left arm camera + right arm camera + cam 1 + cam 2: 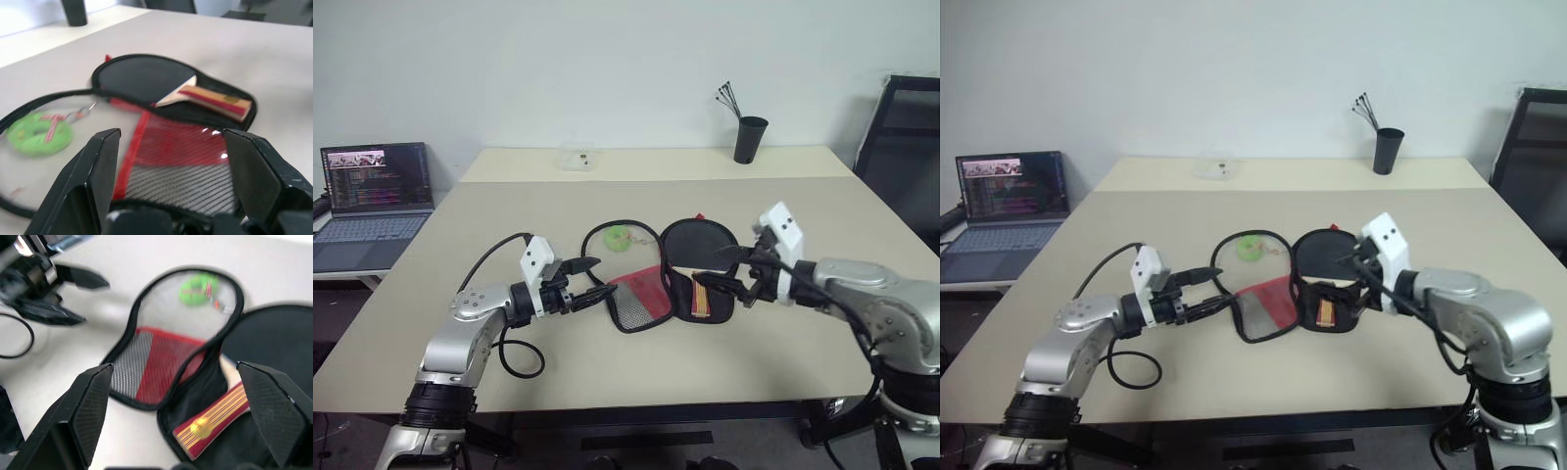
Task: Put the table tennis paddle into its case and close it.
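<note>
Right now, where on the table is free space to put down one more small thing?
Bare table lies in front of the case, and between the case and the black cup. The middle is crowded: the open case holds the paddle, with the left gripper and right gripper beside it.

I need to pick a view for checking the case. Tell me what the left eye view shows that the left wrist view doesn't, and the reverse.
Left eye view alone: the laptop, the whole table and the right gripper, open over the case.
Left wrist view alone: the yellow and red stripes on the handle of the table tennis paddle, seen close.
Both: the paddle lying in the open case, the green charm, the black cup, and the open left gripper.
</note>
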Controlling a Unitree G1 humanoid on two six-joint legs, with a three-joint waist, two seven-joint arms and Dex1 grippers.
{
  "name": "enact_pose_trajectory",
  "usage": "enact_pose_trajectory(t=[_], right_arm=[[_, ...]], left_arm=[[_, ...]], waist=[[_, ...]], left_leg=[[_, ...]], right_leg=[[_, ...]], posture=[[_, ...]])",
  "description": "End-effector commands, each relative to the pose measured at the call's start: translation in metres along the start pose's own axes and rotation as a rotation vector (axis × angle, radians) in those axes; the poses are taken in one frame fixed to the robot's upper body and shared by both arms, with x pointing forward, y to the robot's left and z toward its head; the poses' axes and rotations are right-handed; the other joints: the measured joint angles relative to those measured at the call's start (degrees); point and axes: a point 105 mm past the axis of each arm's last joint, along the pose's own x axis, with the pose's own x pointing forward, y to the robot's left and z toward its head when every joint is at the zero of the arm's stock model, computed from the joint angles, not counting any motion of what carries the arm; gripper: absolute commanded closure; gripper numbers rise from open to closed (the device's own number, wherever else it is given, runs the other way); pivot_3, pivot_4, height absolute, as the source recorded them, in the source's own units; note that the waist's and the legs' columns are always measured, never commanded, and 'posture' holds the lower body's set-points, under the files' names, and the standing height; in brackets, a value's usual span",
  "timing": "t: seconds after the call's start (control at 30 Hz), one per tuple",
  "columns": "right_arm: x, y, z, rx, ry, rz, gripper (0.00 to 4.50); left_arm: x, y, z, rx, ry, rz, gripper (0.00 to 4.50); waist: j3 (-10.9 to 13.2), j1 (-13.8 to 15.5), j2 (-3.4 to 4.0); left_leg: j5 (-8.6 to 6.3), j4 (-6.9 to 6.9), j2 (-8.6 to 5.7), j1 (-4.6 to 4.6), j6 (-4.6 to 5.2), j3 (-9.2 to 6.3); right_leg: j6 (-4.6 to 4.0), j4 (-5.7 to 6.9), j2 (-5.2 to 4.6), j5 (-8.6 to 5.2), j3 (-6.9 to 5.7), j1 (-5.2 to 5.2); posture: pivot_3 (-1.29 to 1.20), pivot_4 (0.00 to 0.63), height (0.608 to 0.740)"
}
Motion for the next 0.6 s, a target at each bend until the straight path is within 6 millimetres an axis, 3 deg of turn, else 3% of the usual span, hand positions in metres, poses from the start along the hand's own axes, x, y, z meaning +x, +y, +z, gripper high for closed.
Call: enact_pose_trajectory(t=[0.03,0.13,0.4,0.6], right_arm=[[-0.013,-0.01,0.019,-0.053,-0.051,-0.019,0.07],[-0.018,-0.02,0.022,-0.069,-0.053,-0.05,0.03],[-0.017,-0.018,0.022,-0.072,-0.058,-0.042,0.03],[-0.018,-0.019,0.021,-0.073,-0.056,-0.047,0.03]], left_arm=[[-0.007,0.01,0.01,0.048,-0.012,0.032,0.87],[-0.01,0.02,0.0,0.058,0.031,0.095,1.45],[-0.014,0.042,-0.033,0.031,0.188,0.195,4.4],[-0.012,0.053,-0.057,0.041,0.313,0.226,4.48]], waist=[[0.01,0.03,-0.01],[0.01,0.03,-0.01],[0.02,0.07,-0.04],[0.04,0.12,-0.06]], left_leg=[[0.0,0.0,-0.01,0.0,0.0,0.0],[-0.01,0.0,-0.01,-0.01,-0.01,0.03],[-0.01,0.0,0.0,-0.02,-0.01,0.03],[-0.02,0.0,0.0,-0.03,-0.01,0.02]], right_leg=[[0.0,-0.01,-0.01,0.0,0.0,0.0],[0.0,-0.03,-0.02,0.0,0.02,0.0],[0.0,-0.02,-0.02,0.01,0.0,-0.01],[0.0,-0.02,-0.03,0.01,-0.02,-0.02]], posture=[[0.0,0.15,0.74],[0.0,0.15,0.74],[0.0,0.15,0.74],[0.0,0.15,0.74]])
